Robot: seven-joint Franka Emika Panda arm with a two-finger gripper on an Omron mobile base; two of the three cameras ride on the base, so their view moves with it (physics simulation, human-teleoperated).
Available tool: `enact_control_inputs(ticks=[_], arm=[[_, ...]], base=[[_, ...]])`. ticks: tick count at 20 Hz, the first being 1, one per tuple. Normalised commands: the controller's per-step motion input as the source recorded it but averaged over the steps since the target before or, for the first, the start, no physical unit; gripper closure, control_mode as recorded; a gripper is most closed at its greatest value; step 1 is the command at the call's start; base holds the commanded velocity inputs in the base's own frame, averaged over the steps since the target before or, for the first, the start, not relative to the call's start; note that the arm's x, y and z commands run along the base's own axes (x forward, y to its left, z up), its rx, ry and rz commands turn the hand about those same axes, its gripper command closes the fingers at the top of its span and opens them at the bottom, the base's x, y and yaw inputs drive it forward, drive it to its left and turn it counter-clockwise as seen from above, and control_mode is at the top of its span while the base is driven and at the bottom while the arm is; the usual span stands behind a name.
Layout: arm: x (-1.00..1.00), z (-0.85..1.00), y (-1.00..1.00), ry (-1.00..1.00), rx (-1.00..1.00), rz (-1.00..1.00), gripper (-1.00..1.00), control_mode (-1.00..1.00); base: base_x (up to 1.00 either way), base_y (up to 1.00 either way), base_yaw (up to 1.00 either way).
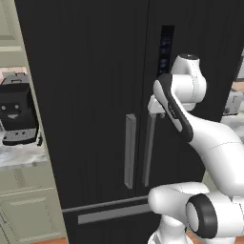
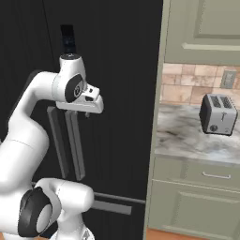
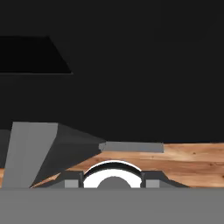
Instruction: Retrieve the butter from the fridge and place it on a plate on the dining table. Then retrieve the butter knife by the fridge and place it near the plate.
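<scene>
We find the gripper (image 1: 153, 112) at the top of the fridge's (image 1: 90, 95) right handle (image 1: 148, 150), mid-frame, presumably to open it; finger state indeterminate, butter presumably inside behind shut doors.

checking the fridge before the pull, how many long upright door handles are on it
2. The left handle and the right handle stand side by side at the middle seam of the fridge, above the drawer bar. The hand is at the right one's top.

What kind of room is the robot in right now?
Most likely a home kitchen: a tall black fridge, a toaster on a marble counter, and a coffee machine beside the fridge.
</scene>
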Motion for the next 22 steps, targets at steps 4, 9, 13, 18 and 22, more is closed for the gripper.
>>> enact_control_inputs(ticks=[4,9,13,18,22], arm=[[-0.07,0.0,0.01,0.0,0.0,0.0,-1.0,1.0],[0.0,0.0,0.0,0.0,0.0,0.0,-1.0,1.0],[0.0,0.0,0.0,0.0,0.0,0.0,-1.0,1.0],[0.0,0.0,0.0,0.0,0.0,0.0,-1.0,1.0],[0.0,0.0,0.0,0.0,0.0,0.0,-1.0,1.0]], base=[[-0.22,0.03,-0.01],[-0.82,0.16,-0.1],[-0.72,0.28,-0.1],[-0.36,0.48,-0.07],[-0.04,0.47,0.0]])
